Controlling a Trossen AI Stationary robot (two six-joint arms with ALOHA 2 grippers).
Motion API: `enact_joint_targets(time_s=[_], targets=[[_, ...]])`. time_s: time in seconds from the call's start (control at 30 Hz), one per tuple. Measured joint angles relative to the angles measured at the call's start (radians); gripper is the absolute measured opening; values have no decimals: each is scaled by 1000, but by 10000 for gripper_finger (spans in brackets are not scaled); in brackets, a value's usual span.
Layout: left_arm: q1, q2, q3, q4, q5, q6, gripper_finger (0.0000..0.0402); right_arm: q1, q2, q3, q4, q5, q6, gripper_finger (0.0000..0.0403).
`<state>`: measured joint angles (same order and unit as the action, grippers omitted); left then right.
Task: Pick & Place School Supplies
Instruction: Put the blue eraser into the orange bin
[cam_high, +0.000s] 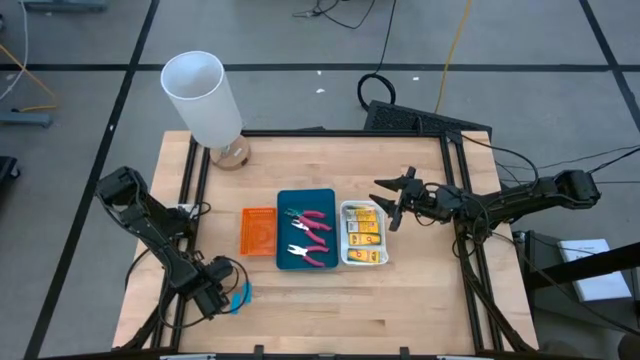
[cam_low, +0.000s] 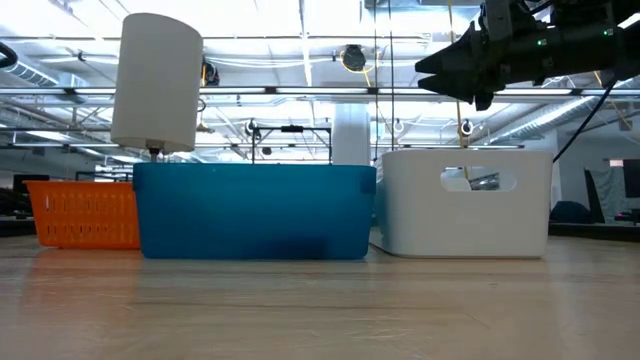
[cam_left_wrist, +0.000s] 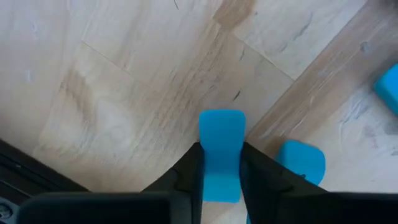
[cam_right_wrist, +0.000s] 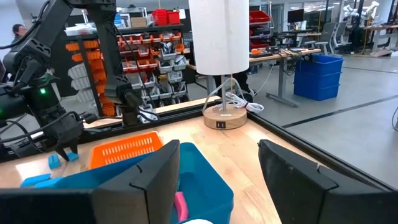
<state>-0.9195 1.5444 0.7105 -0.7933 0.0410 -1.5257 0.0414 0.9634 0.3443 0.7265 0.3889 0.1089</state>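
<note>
Your left gripper (cam_left_wrist: 221, 177) is clamped on a light-blue piece (cam_left_wrist: 221, 149) – next, carry it to the orange tray (cam_high: 258, 231); right gripper (cam_high: 392, 197), fingers apart, waits above the white tray (cam_high: 345, 255).

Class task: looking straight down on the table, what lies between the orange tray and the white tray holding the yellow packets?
In the high view, the blue tray with the pink-handled pliers lies between the orange tray and the white tray.

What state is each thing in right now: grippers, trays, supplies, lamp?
left gripper: at the table's front left, shut on a light-blue piece.
right gripper: open, empty, raised beside the white tray.
white tray: holds yellow packets.
blue tray: holds pink-handled pliers.
orange tray: looks empty.
other light-blue pieces: loose on the table.
white lamp: upright at the back left.
</note>
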Motion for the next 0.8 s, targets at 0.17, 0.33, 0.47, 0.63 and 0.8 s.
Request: enact_joint_targets(time_s=[0.17, 0.33, 0.47, 0.63, 0.8], targets=[[1, 0, 0, -2, 2, -2, 82, 0, 0, 0, 0, 0, 0, 210], [1, -5, 1, -5, 0, 1, 77, 0, 0, 0, 1, 0, 0, 210], [1, -26, 0, -7, -4, 0, 73, 0, 0, 0, 2, 0, 0, 210], [3, -66, -5, -17, -75, -16, 73, 0, 0, 0, 2, 0, 3, 210], [3, -122, -4, -12, -185, -29, 69, 0, 0, 0, 2, 0, 3, 210]])
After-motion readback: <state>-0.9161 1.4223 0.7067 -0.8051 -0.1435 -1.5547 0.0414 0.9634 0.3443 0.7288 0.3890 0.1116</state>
